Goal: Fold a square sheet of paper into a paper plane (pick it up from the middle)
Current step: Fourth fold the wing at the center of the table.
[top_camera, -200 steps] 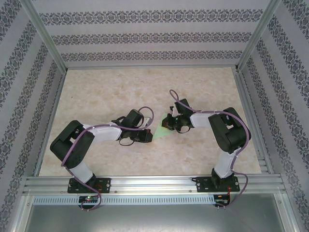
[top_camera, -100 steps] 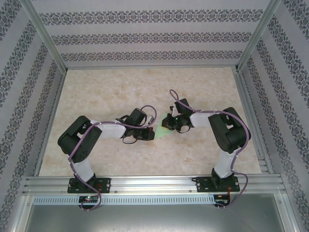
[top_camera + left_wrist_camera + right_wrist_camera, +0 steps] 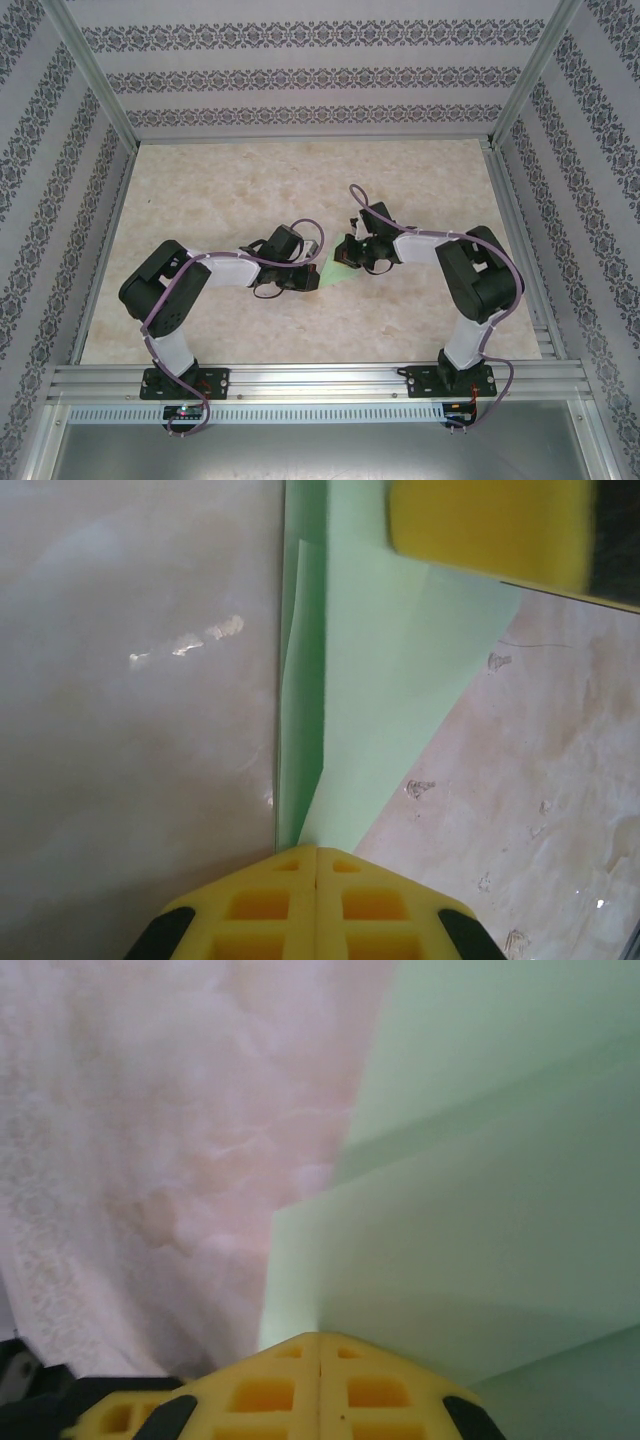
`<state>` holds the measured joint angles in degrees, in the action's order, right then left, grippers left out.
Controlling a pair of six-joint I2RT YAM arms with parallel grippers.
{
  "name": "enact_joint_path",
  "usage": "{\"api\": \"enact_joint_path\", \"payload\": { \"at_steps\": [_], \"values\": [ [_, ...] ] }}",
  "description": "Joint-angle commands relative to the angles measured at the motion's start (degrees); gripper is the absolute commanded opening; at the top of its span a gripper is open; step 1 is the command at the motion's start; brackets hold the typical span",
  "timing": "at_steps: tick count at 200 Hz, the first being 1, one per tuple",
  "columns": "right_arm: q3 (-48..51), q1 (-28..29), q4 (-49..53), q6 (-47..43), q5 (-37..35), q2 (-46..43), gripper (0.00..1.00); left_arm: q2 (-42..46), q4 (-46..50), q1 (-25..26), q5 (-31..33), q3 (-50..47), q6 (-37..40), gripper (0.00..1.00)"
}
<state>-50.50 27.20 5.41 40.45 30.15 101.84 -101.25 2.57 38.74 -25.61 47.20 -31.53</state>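
The square sheet of paper (image 3: 336, 272), pale green and creased into overlapping flaps, lies flat mid-table (image 3: 250, 180). The left gripper (image 3: 311, 279) meets its left end and the right gripper (image 3: 348, 259) its far end, both with fingers closed together, tips on the paper, probably pinning it so a fold can be pressed; whether either pinches it is unclear

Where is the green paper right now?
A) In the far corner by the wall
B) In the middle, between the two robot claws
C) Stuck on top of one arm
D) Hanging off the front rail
B: the green paper lies near the middle of the table, with the left claw at one side of it and the right claw at the other.
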Motion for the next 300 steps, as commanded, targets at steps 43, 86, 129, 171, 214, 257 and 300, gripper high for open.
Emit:
{"api": "enact_joint_path", "payload": {
  "at_steps": [43,86,129,171,214,257,300],
  "values": [
    [3.7,4.3,-4.2,5.6,0.2,-3.7,0.00,-1.2,1.1,0.1,2.2,-2.4,-0.6,0.00],
    [3.1,6.7,-5.0,7.2,0.3,-0.5,0.00,-1.2,0.7,0.1,2.1,-2.5,-1.0,0.00],
    [3.4,7.2,-5.1,7.4,0.3,1.2,0.00,-0.7,0.6,0.1,2.0,-2.5,-1.3,0.00],
    [3.2,7.1,-2.7,6.2,-1.9,3.7,0.00,2.2,-1.5,-0.2,-1.4,-2.2,-1.6,0.00],
    [3.4,7.0,-2.8,6.1,-2.3,4.4,0.00,3.7,-4.8,-0.3,-2.4,-2.5,-2.0,0.00],
    [3.4,7.1,-2.9,6.0,-1.9,4.3,0.00,1.0,-2.9,-0.3,0.4,-2.6,-1.7,0.00],
    [3.4,6.1,-2.6,5.4,-2.0,4.3,0.00,-0.8,0.6,-0.3,1.2,-2.6,-1.1,0.00]
  ]
}}
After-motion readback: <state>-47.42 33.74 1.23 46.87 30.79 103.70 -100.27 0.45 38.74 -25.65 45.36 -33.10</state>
